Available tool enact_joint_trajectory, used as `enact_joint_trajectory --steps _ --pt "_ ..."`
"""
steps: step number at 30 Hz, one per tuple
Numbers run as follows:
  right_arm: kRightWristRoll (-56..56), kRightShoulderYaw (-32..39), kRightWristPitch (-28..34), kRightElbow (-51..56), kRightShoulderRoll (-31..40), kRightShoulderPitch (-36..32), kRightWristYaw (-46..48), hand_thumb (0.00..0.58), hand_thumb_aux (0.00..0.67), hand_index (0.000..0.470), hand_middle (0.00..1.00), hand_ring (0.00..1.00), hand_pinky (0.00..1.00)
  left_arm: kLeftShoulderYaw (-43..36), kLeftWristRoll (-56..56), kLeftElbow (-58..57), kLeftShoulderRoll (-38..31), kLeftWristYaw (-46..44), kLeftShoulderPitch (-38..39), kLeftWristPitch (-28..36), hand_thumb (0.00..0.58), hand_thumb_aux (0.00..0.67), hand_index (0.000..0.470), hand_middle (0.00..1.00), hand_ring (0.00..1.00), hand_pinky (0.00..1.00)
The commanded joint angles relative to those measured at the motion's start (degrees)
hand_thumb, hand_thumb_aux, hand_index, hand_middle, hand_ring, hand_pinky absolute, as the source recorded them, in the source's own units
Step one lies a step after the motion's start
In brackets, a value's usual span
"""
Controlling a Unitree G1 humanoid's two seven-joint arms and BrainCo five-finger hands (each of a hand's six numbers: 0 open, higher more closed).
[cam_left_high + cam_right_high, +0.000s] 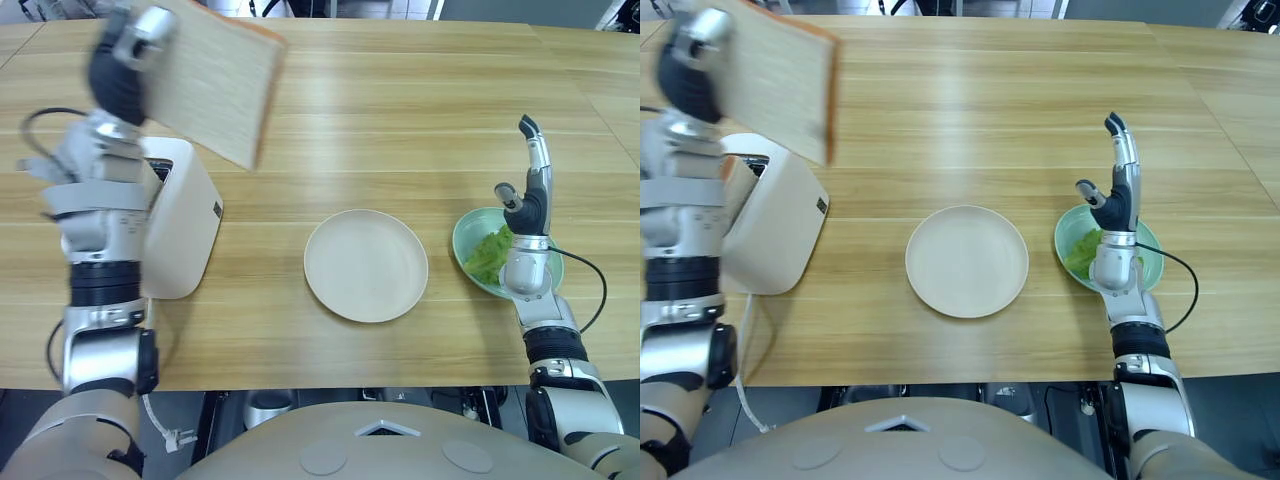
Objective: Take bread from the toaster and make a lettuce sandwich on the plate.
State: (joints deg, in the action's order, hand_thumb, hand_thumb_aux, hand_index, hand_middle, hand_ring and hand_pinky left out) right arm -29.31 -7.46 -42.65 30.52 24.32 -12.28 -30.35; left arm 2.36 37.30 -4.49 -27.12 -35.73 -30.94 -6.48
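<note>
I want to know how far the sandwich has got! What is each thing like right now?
bread slice, held up in the air above the toaster
left hand, shut on the bread slice
toaster, standing on the table, slot partly hidden
plate, empty
bowl, holding lettuce
lettuce, in the bowl, not on the plate
right hand, open, fingers pointing up, holding nothing

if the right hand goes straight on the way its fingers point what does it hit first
Probably nothing: the right hand, open over the lettuce bowl, points away from the robot, and only bare table lies beyond. Depth is unclear; it may point partly upward.
</note>
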Motion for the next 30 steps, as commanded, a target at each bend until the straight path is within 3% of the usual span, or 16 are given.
enact_joint_trajectory --steps 1,8,13,22,30 --pt "-2.88 -0.33 3.55 -2.37 1.69 1.21 -2.56 0.0 0.0 0.0 0.0 0.0 0.0 -4.69 -4.15 -2.96 2.89 -3.31 0.0 4.99 0.58 0.67 0.46 1.0 1.0 1.0" --pt "-10.44 -2.18 8.99 -10.46 9.55 7.89 -6.18 0.0 0.0 0.0 0.0 0.0 0.0 -11.48 -11.68 -7.5 4.92 -9.57 3.83 9.66 0.58 0.67 0.46 1.0 1.0 1.0" --pt "-17.96 1.64 15.79 -6.11 13.34 7.7 -8.9 0.0 0.0 0.0 0.0 0.0 0.0 -14.51 -17.73 -12.4 5.83 -11.05 5.54 10.38 0.58 0.67 0.46 1.0 1.0 1.0" --pt "-25.28 13.95 25.51 14.32 16.43 3.33 -12.15 0.0 0.0 0.0 0.0 0.0 0.0 -19.07 -30.92 -34.12 11.88 -11.15 0.96 0.06 0.58 0.67 0.46 1.0 1.0 1.0" --pt "-24.71 21.85 28.75 26.2 16.26 0.75 -12.05 0.0 0.0 0.0 0.0 0.0 0.0 -19.49 -36.08 -46.4 18.33 -10.3 -2.62 -6.87 0.58 0.67 0.46 1.0 1.0 1.0"
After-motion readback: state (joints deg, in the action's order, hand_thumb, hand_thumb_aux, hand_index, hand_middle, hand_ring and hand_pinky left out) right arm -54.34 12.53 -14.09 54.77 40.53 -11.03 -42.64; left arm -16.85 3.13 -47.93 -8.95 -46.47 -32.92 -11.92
